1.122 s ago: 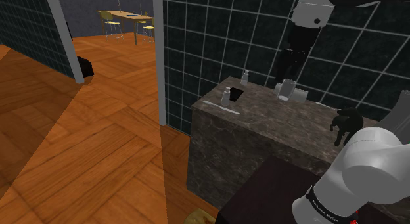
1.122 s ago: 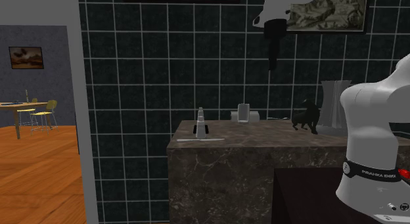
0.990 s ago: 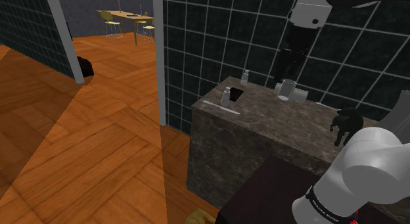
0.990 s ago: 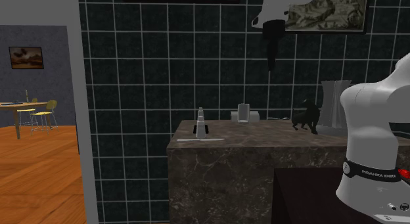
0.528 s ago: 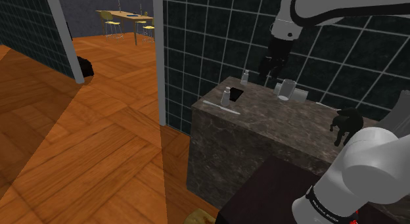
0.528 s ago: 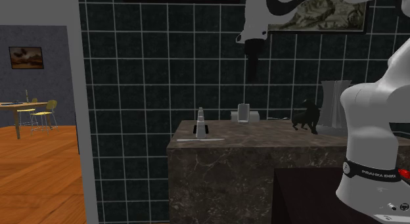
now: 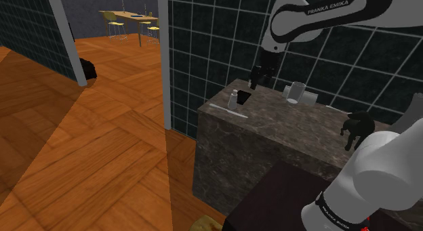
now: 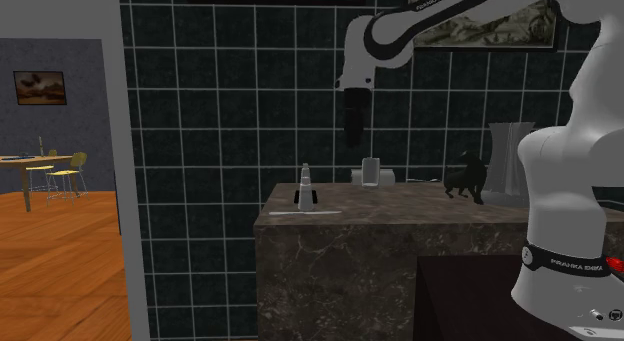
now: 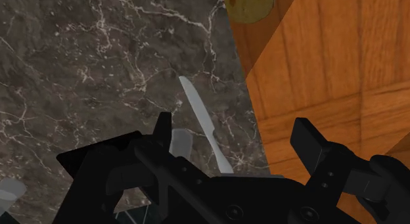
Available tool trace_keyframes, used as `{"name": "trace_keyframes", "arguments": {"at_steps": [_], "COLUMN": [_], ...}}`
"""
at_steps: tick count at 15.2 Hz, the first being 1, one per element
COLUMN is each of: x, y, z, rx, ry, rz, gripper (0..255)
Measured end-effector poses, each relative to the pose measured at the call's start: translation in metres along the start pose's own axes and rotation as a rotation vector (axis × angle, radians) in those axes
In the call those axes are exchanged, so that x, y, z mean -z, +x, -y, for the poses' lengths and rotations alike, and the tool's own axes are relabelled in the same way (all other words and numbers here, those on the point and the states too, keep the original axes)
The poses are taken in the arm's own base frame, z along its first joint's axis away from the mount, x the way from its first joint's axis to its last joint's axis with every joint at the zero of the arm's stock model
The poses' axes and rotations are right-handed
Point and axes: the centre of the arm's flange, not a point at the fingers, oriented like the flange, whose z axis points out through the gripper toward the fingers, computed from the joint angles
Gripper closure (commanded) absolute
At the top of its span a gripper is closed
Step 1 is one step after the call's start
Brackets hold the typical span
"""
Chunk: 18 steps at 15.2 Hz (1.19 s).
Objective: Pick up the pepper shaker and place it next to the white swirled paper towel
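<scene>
Gripper [image 9: 234,125] gapes over one utensil [image 9: 198,114] beside one shaker [image 9: 181,142].

White arm [image 7: 318,9] with dark joints, FRANKA EMIKA lettering, black gripper [image 8: 352,137].

1. Locate the counter [image 7: 285,138]: a dark, veined stone block set against the dark tiled wall [image 7: 210,33].
2. Note the slim white utensil [image 7: 227,111] lying flat on the counter top, at 9 o'clock of the top in the shoulder view, near the edge.
3. In the second exterior view, find the black animal figurine [image 8: 466,176] standing at 3 o'clock of the counter top, with a pale vase [image 8: 505,164] near it at its 3 o'clock.
4. A framed picture [image 8: 490,24] hangs on the tiled wall at 12 o'clock of the figurine.
5. The wooden floor [image 7: 88,148] runs to a table with yellow chairs [image 7: 129,18], at 11 o'clock in the shoulder view.
6. A yellowish round object [image 9: 248,4] lies on the floor beside the counter.
</scene>
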Motion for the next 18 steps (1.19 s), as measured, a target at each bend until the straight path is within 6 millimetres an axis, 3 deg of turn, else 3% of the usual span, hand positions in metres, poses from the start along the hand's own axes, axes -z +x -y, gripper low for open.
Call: {"name": "trace_keyframes", "arguments": {"at_steps": [14,18], "x": [-0.1,-0.124], "y": [0.14,0.155], "z": [-0.061,-0.064], "rx": [-0.005,-0.005], "ry": [0.044,0.049], "rz": [-0.031,-0.034], "gripper": [0,0]}}
